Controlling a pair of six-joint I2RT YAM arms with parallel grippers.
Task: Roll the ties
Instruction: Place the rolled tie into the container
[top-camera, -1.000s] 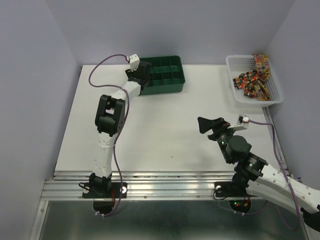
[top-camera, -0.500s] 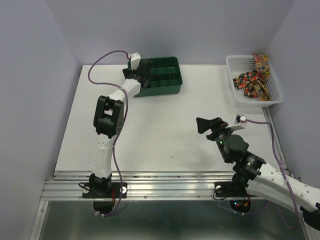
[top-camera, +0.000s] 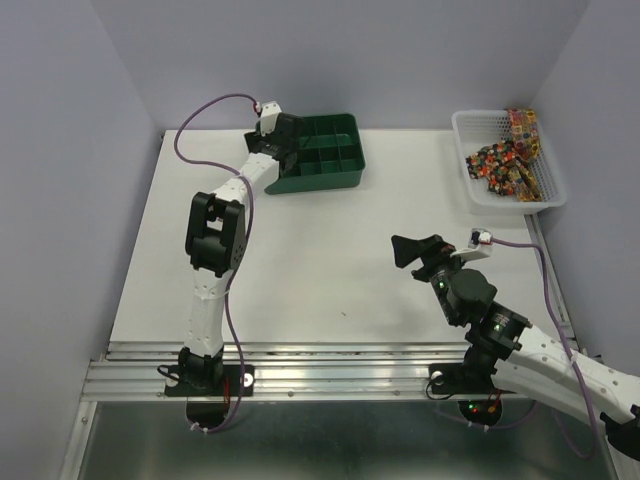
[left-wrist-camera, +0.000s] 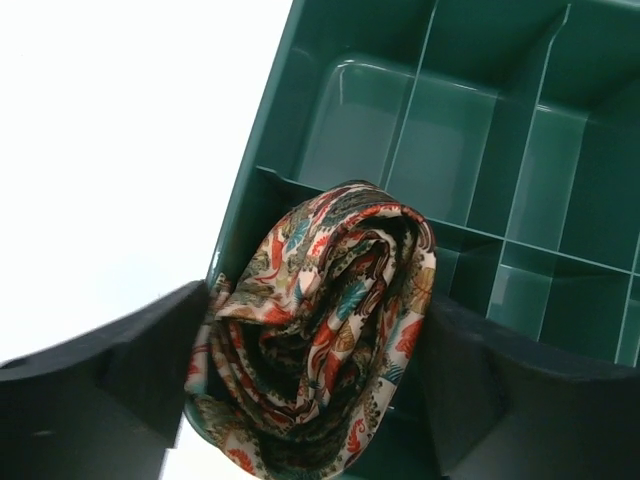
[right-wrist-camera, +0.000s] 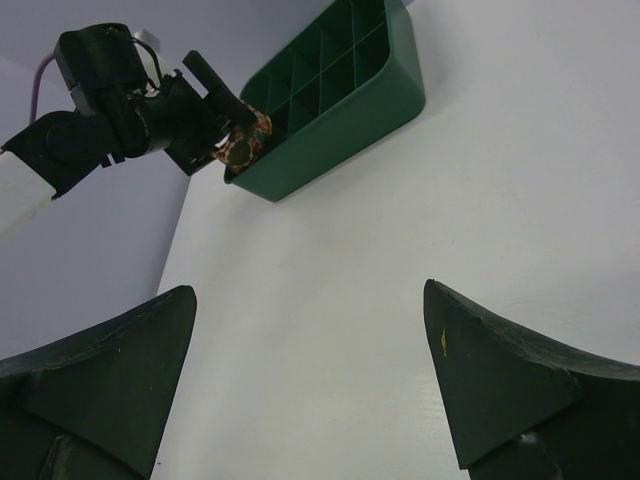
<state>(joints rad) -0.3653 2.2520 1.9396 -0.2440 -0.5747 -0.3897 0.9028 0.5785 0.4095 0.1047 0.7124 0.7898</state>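
Note:
My left gripper (left-wrist-camera: 315, 350) is open around a rolled tie (left-wrist-camera: 320, 320) with a red, tan and teal print. The roll lies in the near left corner of the green compartment tray (left-wrist-camera: 470, 150). In the top view the left gripper (top-camera: 280, 140) is at the tray's left end (top-camera: 335, 150). The right wrist view shows the roll (right-wrist-camera: 243, 148) between those jaws too. More ties (top-camera: 505, 160) lie bunched in the white mesh basket (top-camera: 470, 185) at the back right. My right gripper (right-wrist-camera: 310, 330) is open and empty above the bare table, also seen in the top view (top-camera: 415, 250).
The tray's other compartments that show in the left wrist view hold nothing. Purple walls close in the table on the left, back and right. The table's metal front rail (top-camera: 330, 365) runs along the near edge.
My left gripper has moved a little up and back, and the green tray has shifted slightly left. The right arm has barely moved.

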